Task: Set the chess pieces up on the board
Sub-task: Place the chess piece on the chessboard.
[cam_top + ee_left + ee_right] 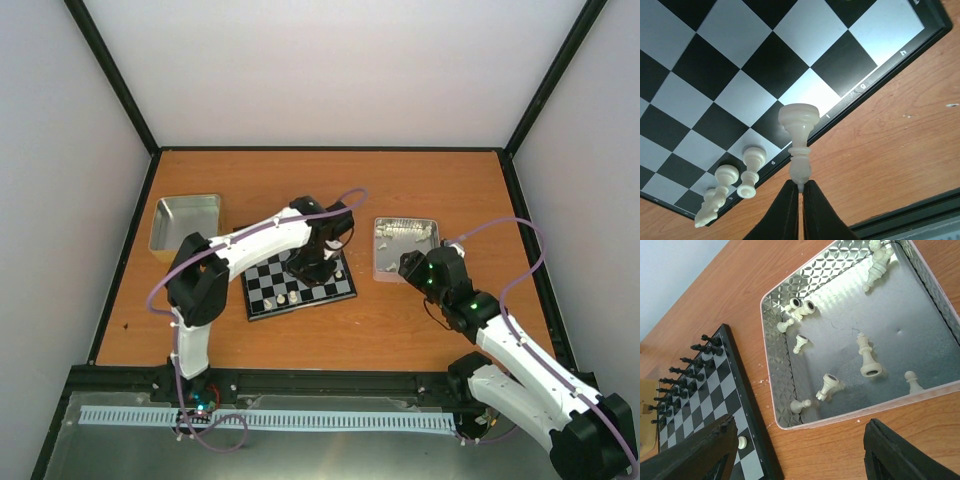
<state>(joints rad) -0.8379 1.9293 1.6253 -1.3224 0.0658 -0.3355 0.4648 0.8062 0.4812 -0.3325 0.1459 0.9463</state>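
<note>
left arm (260, 240) over the black-and-silver checked chessboard (715, 60), left hand (799, 186) pinching one cream-white chess piece (799, 135), three more beside it, right hand (800, 440) spread wide

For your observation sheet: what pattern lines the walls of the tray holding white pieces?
Embossed diamond lattice on the tray, clearest in right wrist view.

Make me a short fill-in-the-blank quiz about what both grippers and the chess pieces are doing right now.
1. The left gripper is ____ on a cream-white chess piece over the board.
2. The right gripper hovers with its jaws ____.
3. The loose white pieces lie in a silver ____.

Missing words: shut; open; tray.
</note>
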